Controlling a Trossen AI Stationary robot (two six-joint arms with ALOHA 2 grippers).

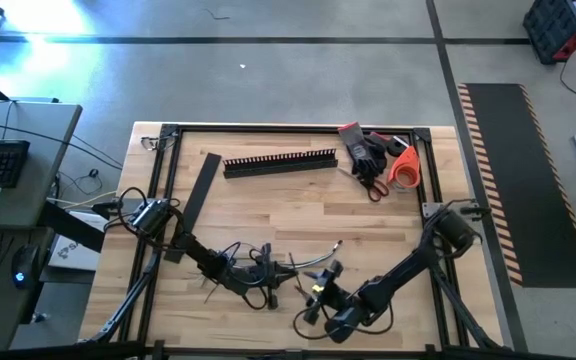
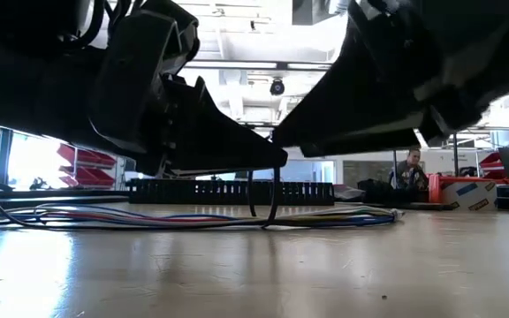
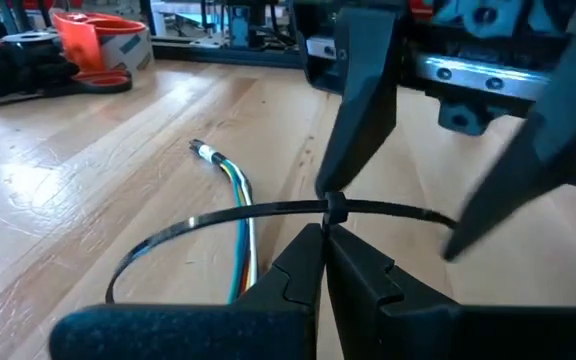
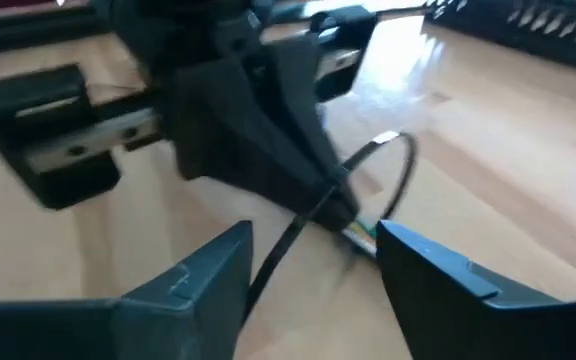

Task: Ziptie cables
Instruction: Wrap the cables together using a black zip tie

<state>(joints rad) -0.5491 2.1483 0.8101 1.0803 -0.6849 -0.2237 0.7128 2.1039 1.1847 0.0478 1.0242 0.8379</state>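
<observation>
The cables (image 3: 240, 205) are a thin bundle of coloured wires lying along the table; the low view shows the same cables (image 2: 193, 216). A black zip tie (image 3: 168, 235) loops around them. My left gripper (image 3: 325, 235) is low over the table's near middle, seen from above as left gripper (image 1: 284, 270), and is shut on the zip tie. My right gripper (image 4: 315, 232) faces it from the right, seen from above as right gripper (image 1: 318, 290). It is open. The tie's tail (image 4: 273, 265) runs between its fingers; whether they touch it, I cannot tell. My left gripper pinches the zip tie right beside its head (image 3: 334, 210), at the free ends of its two fingers. The fingers come in low and nearly level from the table's left. The loop (image 2: 269, 199) hangs below the fingertips and passes around the cables on the table.
A black comb-toothed duct (image 1: 280, 162) and a flat black strip (image 1: 200, 190) lie toward the far side. Gloves, scissors and an orange tape dispenser (image 1: 400, 165) sit at the far right corner. A person (image 2: 409, 168) is seated in the room behind. Bare wood lies between.
</observation>
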